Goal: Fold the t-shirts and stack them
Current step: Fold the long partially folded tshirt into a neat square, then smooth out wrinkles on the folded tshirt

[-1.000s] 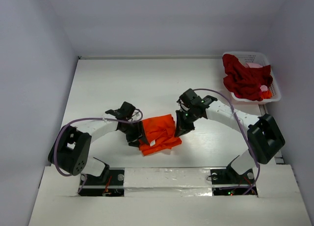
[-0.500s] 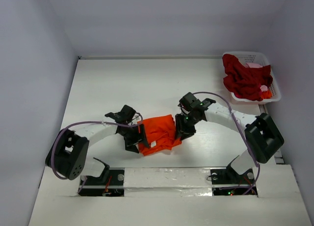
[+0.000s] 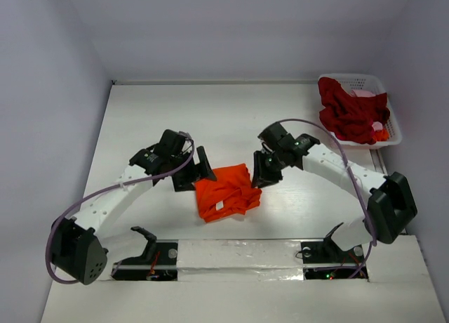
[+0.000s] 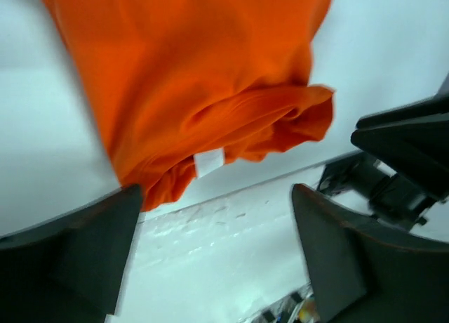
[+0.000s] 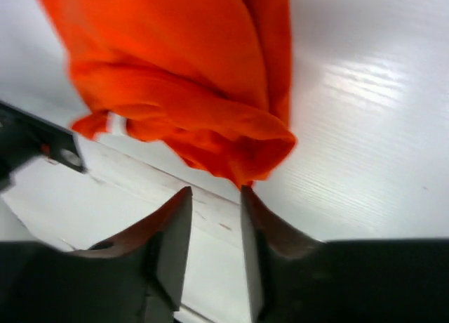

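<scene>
2 grippers flank the folded orange-red t-shirt [image 3: 226,192], neither holding it.

Left gripper [image 4: 216,191]: jaws spread wide, nothing betw. them; the shirt lies on the white table [image 3: 175,112] just ahead of its fingertips, w/ a small white label [image 4: 208,161] at the fold edge nearest that gripper. Right gripper [image 5: 215,191]: jaws only slightly apart, a narrow gap w/ bare table showing through; the shirt's bunched corner sits just ahead of the tips, not pinched. The dark crimson t-shirt [image 3: 351,116] is well apart from both, off to the right gripper's far right, heaped in a white lattice basket [image 3: 393,137], w/ 1 bit of pink cloth [image 3: 365,93] behind it.
</scene>
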`<state>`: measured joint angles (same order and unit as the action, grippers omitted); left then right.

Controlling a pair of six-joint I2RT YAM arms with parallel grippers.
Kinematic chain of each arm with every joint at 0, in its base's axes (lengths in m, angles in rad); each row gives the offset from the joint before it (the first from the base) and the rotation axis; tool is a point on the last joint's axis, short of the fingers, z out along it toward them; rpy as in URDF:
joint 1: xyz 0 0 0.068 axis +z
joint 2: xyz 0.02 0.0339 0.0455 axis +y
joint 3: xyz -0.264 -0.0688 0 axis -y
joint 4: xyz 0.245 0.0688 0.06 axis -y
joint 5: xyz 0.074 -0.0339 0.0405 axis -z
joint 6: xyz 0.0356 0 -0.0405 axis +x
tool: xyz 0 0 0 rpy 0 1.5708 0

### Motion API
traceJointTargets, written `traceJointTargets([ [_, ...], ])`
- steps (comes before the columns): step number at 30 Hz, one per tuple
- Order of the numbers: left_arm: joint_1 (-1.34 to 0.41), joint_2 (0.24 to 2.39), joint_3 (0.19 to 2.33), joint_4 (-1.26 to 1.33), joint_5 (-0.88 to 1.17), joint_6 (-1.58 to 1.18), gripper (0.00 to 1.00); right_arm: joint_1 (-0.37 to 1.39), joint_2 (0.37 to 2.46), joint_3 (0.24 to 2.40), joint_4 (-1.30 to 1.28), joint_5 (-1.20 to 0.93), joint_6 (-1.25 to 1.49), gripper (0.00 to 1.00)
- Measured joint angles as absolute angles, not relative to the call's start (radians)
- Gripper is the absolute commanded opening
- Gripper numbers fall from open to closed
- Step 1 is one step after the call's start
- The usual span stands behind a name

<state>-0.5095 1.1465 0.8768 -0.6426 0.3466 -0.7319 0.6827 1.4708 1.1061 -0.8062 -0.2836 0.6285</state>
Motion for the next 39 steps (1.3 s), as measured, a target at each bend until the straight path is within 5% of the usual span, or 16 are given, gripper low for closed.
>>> traceJointTargets([
  [1,-0.509,1.144,0.891,-0.632,0.339,-0.735,0.51,0.683,1.466,1.131,-0.807,-0.28,0.625,0.0],
  [2,-0.509,1.145,0.898,-0.622,0.332,-0.742,0.36,0.683,1.465,1.153,-0.806,-0.273,0.633,0.0],
  [4,-0.509,1.16,0.899,-0.604,0.323,-0.742,0.16,0.683,1.469,1.185,-0.8,-0.268,0.632,0.0],
  [18,-0.526,1.378,0.838,-0.429,0.364,-0.758,0.11,0.744,1.727,1.222,-0.756,-0.31,0.58,0.0],
  [31,-0.543,1.379,0.816,-0.377,0.401,-0.761,0.13,0.786,1.734,1.25,-0.745,-0.303,0.562,0.0],
  [39,-0.549,1.427,0.813,-0.345,0.415,-0.768,0.14,0.805,1.68,1.052,-0.717,-0.303,0.566,0.0],
])
